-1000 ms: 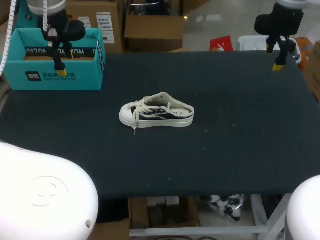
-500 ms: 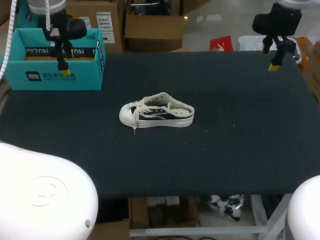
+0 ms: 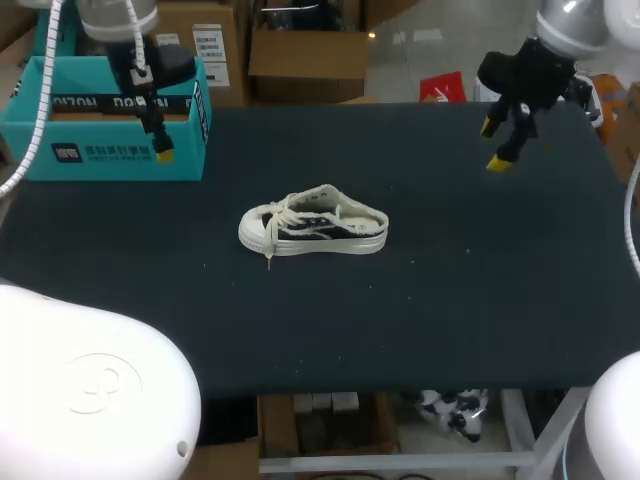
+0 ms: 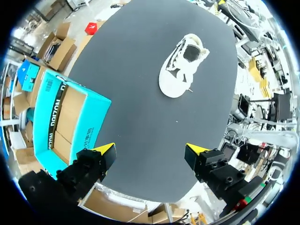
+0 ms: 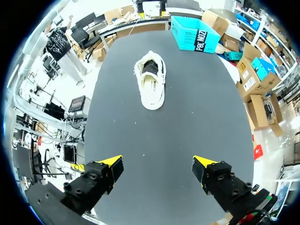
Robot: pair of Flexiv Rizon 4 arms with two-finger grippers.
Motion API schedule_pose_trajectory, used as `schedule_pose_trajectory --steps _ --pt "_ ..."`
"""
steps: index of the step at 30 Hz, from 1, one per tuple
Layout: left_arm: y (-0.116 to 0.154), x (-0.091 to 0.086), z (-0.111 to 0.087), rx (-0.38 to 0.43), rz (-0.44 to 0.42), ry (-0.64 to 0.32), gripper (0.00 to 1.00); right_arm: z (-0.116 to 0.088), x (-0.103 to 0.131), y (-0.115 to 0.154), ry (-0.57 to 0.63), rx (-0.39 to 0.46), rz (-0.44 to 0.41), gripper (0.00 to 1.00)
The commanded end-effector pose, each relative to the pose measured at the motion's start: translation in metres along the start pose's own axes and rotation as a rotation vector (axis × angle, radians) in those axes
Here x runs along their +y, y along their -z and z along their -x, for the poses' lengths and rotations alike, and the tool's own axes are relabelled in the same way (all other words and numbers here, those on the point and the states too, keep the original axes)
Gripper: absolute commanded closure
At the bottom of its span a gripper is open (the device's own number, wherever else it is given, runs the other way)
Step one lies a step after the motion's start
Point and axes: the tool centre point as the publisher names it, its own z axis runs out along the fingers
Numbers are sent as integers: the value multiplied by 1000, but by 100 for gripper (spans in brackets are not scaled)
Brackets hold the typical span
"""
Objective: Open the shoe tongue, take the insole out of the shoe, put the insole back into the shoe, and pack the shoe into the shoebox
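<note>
A small black and white canvas shoe (image 3: 312,231) with loose white laces lies on its sole in the middle of the black table, toe pointing left; it also shows far ahead of each gripper, shoe (image 4: 183,70) and shoe (image 5: 151,84). The open teal shoebox (image 3: 110,118) stands at the table's back left, box (image 4: 65,119) and box (image 5: 195,33). My left gripper (image 3: 158,140) hangs open just in front of the box's right end. My right gripper (image 3: 496,146) hangs open over the table's back right, well away from the shoe. Both hold nothing.
The black table top (image 3: 450,280) is bare around the shoe on all sides. The shoebox sits close to the table's left edge and back edge.
Both arms have moved inward and forward over the table: the left gripper to the right along the box front, the right gripper left and nearer. The shoe has not moved.
</note>
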Motion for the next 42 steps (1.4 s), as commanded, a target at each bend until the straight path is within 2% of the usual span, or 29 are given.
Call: schedule_pose_trajectory --steps 1,3,4,6,7,8,24,28,30,32,36,38,42 --pt "1 -3 -6 -14 -29 209 0 -11 2 -35 -24 -79 76 0" --pt "2 -5 -9 1 -70 298 0 -13 9 -45 -41 -73 106 0" --pt "2 -6 -10 -21 -69 342 0 -14 13 -50 -57 -67 118 0" --pt "0 -7 -15 -31 -69 366 0 -16 22 -58 -85 -56 151 0" --pt "0 -7 -15 -31 -69 366 0 -18 27 -61 -89 -39 196 0" --pt "0 -7 -15 -31 -69 366 0 -18 31 -65 -86 -24 171 0" --pt "0 -7 -15 -31 -69 366 0 -18 31 -65 -86 -24 171 0" --pt "-14 -32 -44 -28 -60 560 0 -15 38 -81 -94 -53 220 0" --pt "-16 -44 -52 5 -59 675 0 -16 41 -94 -82 -52 248 0" --pt "-19 -51 -60 -6 -64 765 0 -17 44 -106 -78 -51 271 0" --pt "-22 -64 -73 13 -76 897 0 -21 52 -126 -58 -55 327 0" --pt "-22 -70 -77 52 -82 955 0 -22 54 -134 -52 -60 371 0" --pt "-26 -84 -82 28 -90 1056 0 -23 59 -151 -57 -60 422 0"
